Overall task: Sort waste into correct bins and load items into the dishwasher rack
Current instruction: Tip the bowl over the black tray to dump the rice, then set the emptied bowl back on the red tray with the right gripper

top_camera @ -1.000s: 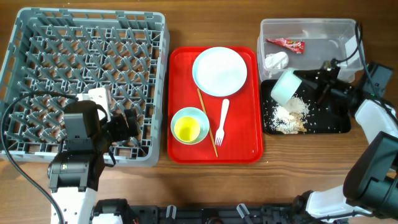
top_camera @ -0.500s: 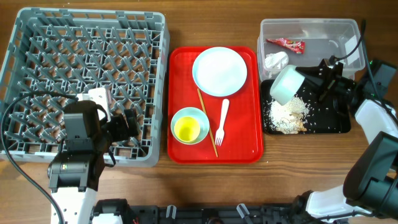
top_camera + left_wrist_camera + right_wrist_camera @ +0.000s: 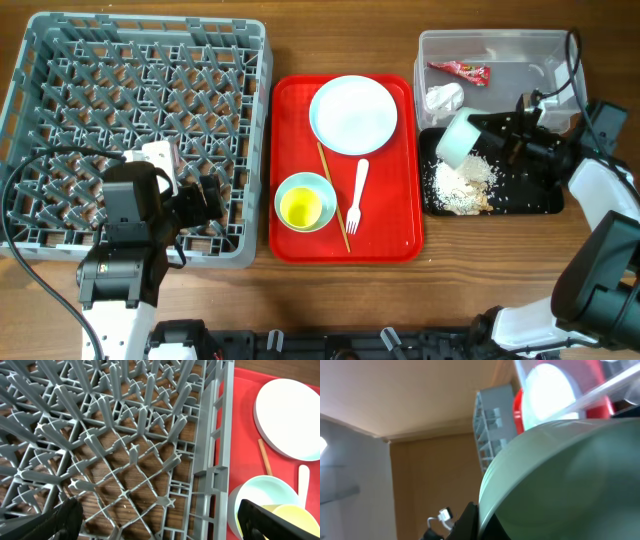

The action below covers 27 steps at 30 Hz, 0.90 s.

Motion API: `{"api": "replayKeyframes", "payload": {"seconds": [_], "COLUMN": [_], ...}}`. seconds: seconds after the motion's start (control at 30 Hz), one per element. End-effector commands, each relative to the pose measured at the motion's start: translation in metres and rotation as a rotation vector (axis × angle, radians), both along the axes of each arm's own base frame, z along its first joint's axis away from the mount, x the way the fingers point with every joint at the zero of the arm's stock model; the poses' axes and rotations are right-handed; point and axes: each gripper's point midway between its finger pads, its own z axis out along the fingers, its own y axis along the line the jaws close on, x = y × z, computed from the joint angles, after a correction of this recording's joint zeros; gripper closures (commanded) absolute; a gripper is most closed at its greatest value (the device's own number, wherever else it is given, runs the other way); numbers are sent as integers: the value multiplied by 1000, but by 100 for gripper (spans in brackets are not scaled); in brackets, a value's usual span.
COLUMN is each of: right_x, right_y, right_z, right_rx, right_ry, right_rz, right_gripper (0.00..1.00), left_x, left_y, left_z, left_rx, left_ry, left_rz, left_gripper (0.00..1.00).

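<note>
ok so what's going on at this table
The right hand holds a bowl tipped over the black tray, where food scraps lie in a heap. A wrapper and a napkin are in the clear tub. The plate, a second bowl with a cup in it, the fork and the chopstick wait on the red tray. The left hand hangs open over a corner of the rack.
</note>
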Motion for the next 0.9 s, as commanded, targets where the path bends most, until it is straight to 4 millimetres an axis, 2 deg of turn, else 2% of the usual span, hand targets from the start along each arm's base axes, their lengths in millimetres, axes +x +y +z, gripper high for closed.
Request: {"api": "replayKeyframes", "payload": {"seconds": [0.0,0.03,0.07,0.1,0.13,0.17,0.2,0.23,0.27,0.33,0.37,0.5,0.57,0.6,0.63,0.67,0.73,0.8,0.83,0.87], "right_x": [-1,-2,0,1,-3,-9,-7,-26,-23,-2,3,3,0,-5,-9,-11,-12,-6,-3,3], "right_y": [16,23,22,18,10,6,29,44,41,25,21,21,17,17,23,28,33,46,52,70], "right_z": [-5,3,2,-6,-28,-42,8,52,53,21,15,11,-22,-34,-35,-30,-8,30,42,58], "right_rx": [-85,-133,-172,-183,-200,-223,-165,-23,-30,-90,-99,-121,-223,-262,-319,-380,-563,-746,-802,-902], "right_ry": [-85,-173,-161,-72,134,242,-229,-539,-513,-177,-109,-115,65,131,110,76,6,-102,-132,-193], "right_rz": [53,82,64,23,-55,-93,111,252,239,83,43,41,-25,-34,7,47,100,128,133,151], "right_gripper": [95,96,96,95,95,96,96,96,96,96,96,95,95,95,96,95,95,95,95,95], "left_x": [2,2,2,2,2,2,2,2,2,2,2,2,2,2,2,2,2,2,2,2], "left_y": [0,0,0,0,0,0,0,0,0,0,0,0,0,0,0,0,0,0,0,0], "left_z": [7,7,7,7,7,7,7,7,7,7,7,7,7,7,7,7,7,7,7,7], "left_rx": [-13,-13,-13,-12,-13,-13,-13,-12,-12,-13,-13,-13,-12,-12,-12,-12,-12,-13,-13,-13], "left_ry": [-16,-16,-16,-16,-16,-16,-16,-16,-17,-16,-16,-17,-16,-16,-17,-17,-17,-17,-17,-17], "left_rz": [5,5,5,5,5,5,5,5,5,5,5,5,5,5,5,5,5,5,5,5], "left_gripper": [0,0,0,0,0,0,0,0,0,0,0,0,0,0,0,0,0,0,0,0]}}
